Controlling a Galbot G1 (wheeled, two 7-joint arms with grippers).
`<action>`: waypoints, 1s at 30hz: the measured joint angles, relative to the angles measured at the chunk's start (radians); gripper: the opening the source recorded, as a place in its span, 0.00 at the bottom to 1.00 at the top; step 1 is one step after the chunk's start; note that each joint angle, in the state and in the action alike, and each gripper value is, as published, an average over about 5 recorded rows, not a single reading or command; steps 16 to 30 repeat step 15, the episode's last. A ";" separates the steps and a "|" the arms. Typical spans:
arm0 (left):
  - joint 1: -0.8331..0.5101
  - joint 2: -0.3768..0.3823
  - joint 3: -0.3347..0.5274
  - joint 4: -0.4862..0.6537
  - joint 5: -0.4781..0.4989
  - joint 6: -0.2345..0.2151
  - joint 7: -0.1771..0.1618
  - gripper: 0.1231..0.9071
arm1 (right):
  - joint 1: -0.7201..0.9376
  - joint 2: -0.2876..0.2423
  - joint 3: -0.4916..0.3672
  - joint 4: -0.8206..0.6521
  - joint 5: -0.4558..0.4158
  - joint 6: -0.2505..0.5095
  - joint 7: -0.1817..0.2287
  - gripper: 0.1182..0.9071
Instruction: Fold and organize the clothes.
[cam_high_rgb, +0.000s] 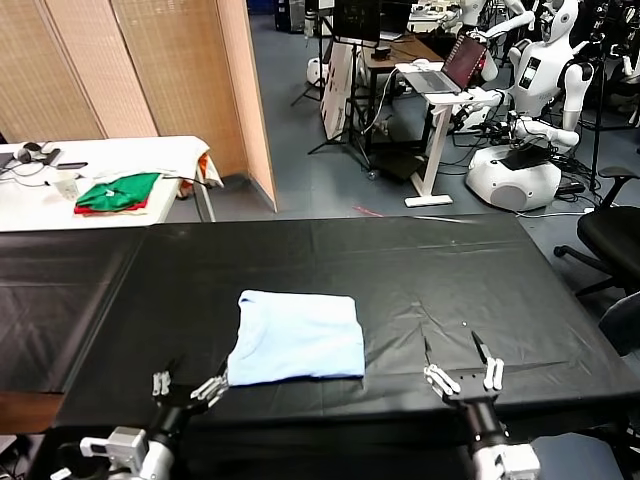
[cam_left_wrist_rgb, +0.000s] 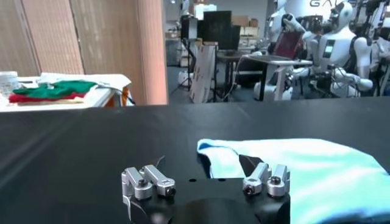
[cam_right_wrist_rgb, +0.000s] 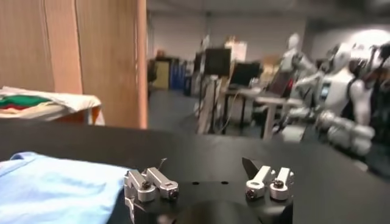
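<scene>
T-shirt (cam_high_rgb: 298, 337), pale sky-blue, folded into a rough rectangle, plain side up, flat on the black-covered desk (cam_high_rgb: 430, 270), toward the near edge and a little left of centre. Near left corner of the shirt slightly puckered.

Left end effector (cam_high_rgb: 188, 388) low at the near edge, fingers spread wide, holding nothing; right-hand fingertip just beside the shirt's near left corner, contact not clear from any view. In the left wrist view (cam_left_wrist_rgb: 206, 182), blue cloth (cam_left_wrist_rgb: 317, 176) right behind the spread fingers.

Right end effector (cam_high_rgb: 462, 372) at the near edge, right of the shirt and well apart from it, fingers spread wide, empty, pointing toward the far side. In the right wrist view (cam_right_wrist_rgb: 207, 182), shirt edge (cam_right_wrist_rgb: 55, 185) off to one side.

Green and red folded garments (cam_high_rgb: 118, 193) on a white side table (cam_high_rgb: 150, 155), far left.
</scene>
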 joint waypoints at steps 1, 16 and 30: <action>0.007 0.001 -0.004 -0.005 0.000 0.004 0.000 1.00 | -0.021 0.006 0.001 0.003 -0.013 0.020 0.011 1.00; 0.062 -0.014 -0.019 -0.028 0.008 0.016 0.003 1.00 | -0.193 0.051 0.017 0.040 -0.037 0.043 0.055 1.00; 0.062 -0.014 -0.019 -0.028 0.008 0.016 0.003 1.00 | -0.193 0.051 0.017 0.040 -0.037 0.043 0.055 1.00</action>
